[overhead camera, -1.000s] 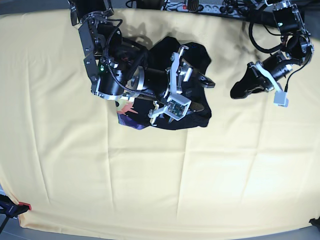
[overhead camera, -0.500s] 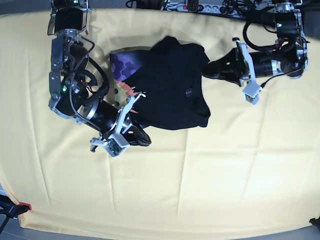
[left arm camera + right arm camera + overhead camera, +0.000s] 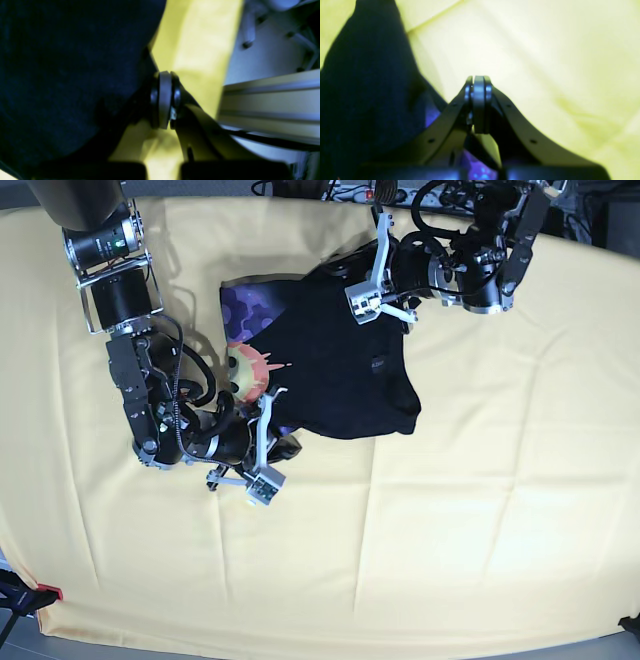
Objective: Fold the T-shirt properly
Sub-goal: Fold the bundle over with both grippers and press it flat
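**A:** ok so where's the shirt at right now?

**B:** The black T-shirt is bunched up on the yellow tablecloth, upper middle of the base view. One flap is turned over so you can see the purple print and the orange sun face on its left edge.

**A:** and the grippers?

**B:** The right gripper has its fingers pressed flat together with the shirt's edge between them. It's at the shirt's lower left edge, dark fabric off to its left in the wrist view. The left gripper is pinched together too, sitting at the shirt's top edge near the table's far side. In its wrist view the black cloth is right up against the fingers, but I can't tell if any of it is actually caught.
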Controlling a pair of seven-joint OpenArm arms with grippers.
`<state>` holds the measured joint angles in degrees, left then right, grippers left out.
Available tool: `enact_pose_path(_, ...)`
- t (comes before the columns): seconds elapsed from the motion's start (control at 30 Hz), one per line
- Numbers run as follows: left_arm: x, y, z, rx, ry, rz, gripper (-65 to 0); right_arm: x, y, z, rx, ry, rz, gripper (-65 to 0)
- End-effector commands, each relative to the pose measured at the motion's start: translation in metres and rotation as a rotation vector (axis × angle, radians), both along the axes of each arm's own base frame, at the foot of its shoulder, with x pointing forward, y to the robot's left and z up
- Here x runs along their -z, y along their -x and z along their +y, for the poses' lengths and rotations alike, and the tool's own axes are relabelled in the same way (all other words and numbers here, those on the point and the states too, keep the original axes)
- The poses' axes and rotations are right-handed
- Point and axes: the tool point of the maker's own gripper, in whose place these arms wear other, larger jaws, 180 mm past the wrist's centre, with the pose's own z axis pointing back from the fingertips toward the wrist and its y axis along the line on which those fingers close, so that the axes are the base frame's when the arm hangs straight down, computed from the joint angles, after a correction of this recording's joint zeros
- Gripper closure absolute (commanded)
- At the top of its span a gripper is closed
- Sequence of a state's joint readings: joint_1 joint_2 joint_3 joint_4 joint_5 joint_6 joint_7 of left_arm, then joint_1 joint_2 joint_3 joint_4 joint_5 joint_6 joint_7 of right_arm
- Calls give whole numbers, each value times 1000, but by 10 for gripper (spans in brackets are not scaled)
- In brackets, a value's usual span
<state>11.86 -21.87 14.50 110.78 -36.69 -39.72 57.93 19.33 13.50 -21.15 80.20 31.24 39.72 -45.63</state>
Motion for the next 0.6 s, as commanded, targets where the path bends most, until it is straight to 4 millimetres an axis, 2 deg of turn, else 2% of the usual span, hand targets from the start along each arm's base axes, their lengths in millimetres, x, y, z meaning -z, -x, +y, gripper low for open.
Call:
enact_pose_path(0.0, -7, -7, -4, -2, 25, -33, 0, -8, -6, 0, -14, 6, -30, 0)
enact_pose_path(0.1, 2, -21, 2, -18, -27, -53, 0, 11, 8, -5, -47, 67, 17, 0)
enact_pose_path(0.2, 12, -38, 13, -37, -66, -51, 0, 21, 14, -18, -46, 110, 45, 0)
enact_pose_path(0.33, 23, -66, 32, -77, -106, -50, 0, 20, 18, -37, -38, 110, 84, 0)
enact_pose_path(0.43, 25, -94, 40, -123, -99, -72, 0, 16, 23, -51, -34, 97, 115, 0)
enact_pose_path(0.57, 25, -133, 50, -197, -67, -129, 0, 23, 38, -62, -34, 97, 156, 0)
